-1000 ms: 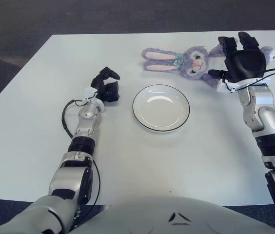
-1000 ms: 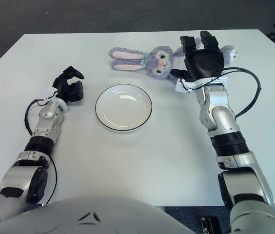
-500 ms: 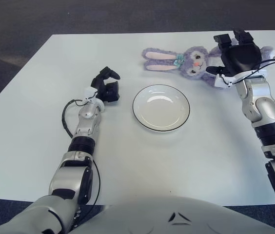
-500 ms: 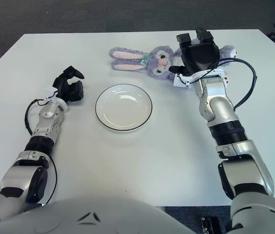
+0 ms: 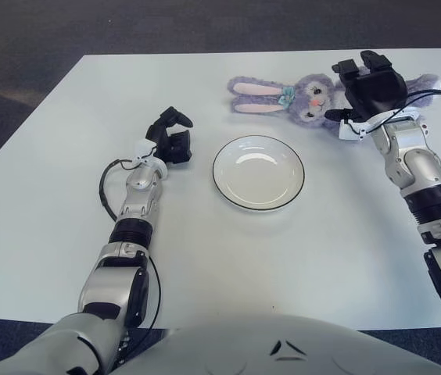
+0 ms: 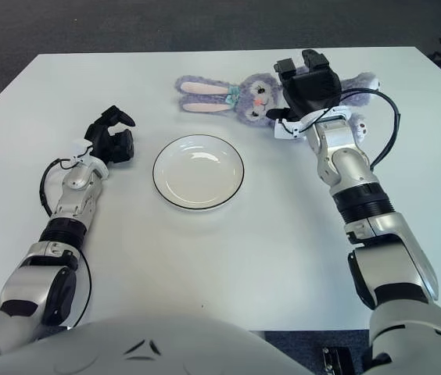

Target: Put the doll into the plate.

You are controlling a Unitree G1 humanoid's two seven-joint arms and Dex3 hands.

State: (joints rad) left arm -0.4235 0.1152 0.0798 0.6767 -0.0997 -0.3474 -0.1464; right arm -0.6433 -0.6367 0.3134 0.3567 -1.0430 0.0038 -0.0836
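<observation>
No writing or label can be read anywhere. One purple plush rabbit doll [image 5: 306, 95] with long pink-lined ears lies at the far side of the white table [image 5: 48, 203], beyond and to the right of the single round white plate [image 5: 258, 172] with a dark rim. The right hand [image 5: 369, 87] covers the doll's body, hiding it; whether its fingers grip the plush cannot be told. The left hand [image 5: 171, 139] shows left of the plate, fingers curled, holding nothing.

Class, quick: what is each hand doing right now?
Left hand: fingers curled, holding nothing, left of the plate.
Right hand: over the doll; grasp cannot be told.
</observation>
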